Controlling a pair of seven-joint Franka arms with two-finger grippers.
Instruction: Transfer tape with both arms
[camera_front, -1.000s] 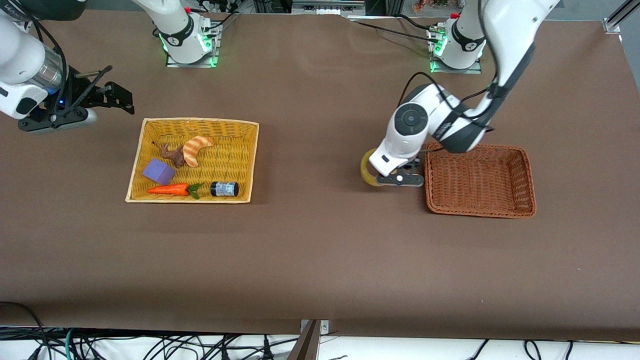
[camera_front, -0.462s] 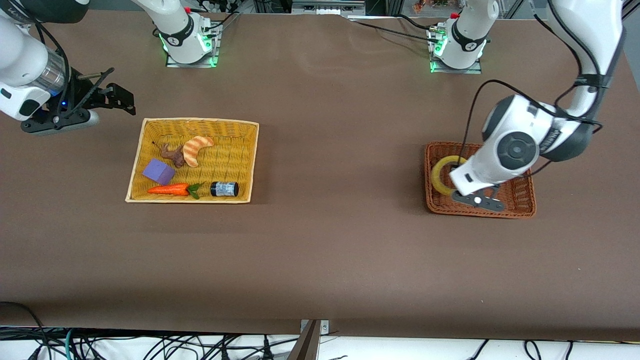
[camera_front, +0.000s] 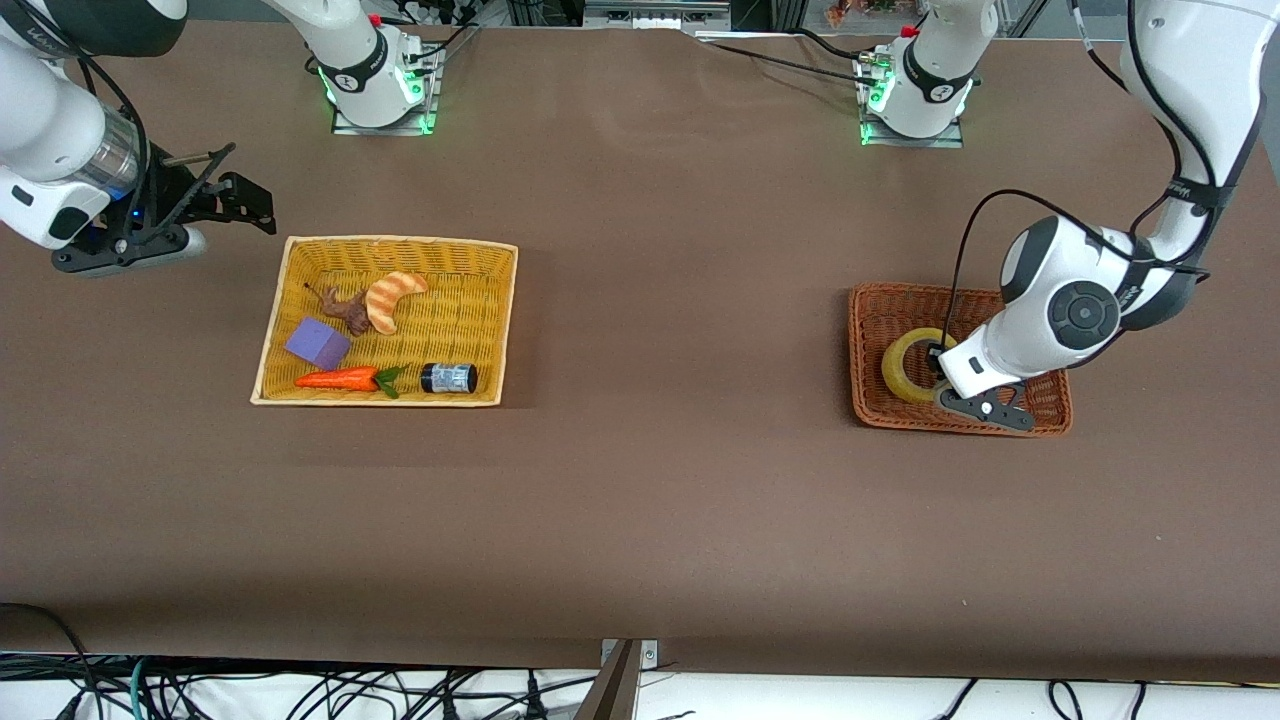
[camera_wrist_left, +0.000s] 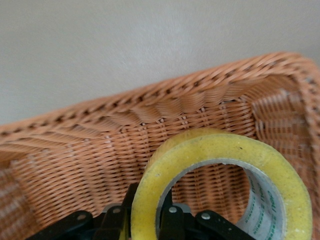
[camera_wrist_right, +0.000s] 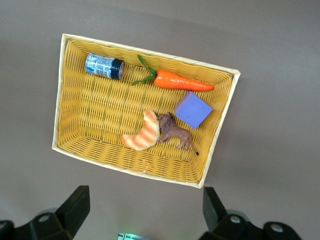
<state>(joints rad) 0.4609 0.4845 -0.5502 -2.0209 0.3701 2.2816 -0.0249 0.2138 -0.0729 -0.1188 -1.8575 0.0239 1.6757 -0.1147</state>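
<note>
The tape (camera_front: 910, 366), a yellowish ring-shaped roll, is inside the brown wicker basket (camera_front: 1048, 410) at the left arm's end of the table. My left gripper (camera_front: 942, 372) is shut on the roll's wall, one finger inside the ring and one outside. In the left wrist view the tape (camera_wrist_left: 220, 155) shows as a ring against the basket's weave, with the left gripper (camera_wrist_left: 150, 217) clamped on it. My right gripper (camera_front: 235, 200) is open and empty, held up over bare table beside the yellow basket (camera_front: 505, 320); its fingers (camera_wrist_right: 75, 205) frame the view.
The yellow basket (camera_wrist_right: 67, 95) holds a small dark jar (camera_front: 448, 377), a toy carrot (camera_front: 340, 379), a purple block (camera_front: 317, 343), a croissant (camera_front: 390, 297) and a brown animal figure (camera_front: 347, 310). The two arm bases glow green along the table's top edge.
My left arm carried the tape from the table beside the brown basket into the basket and lowered it. My right arm stayed almost still.
</note>
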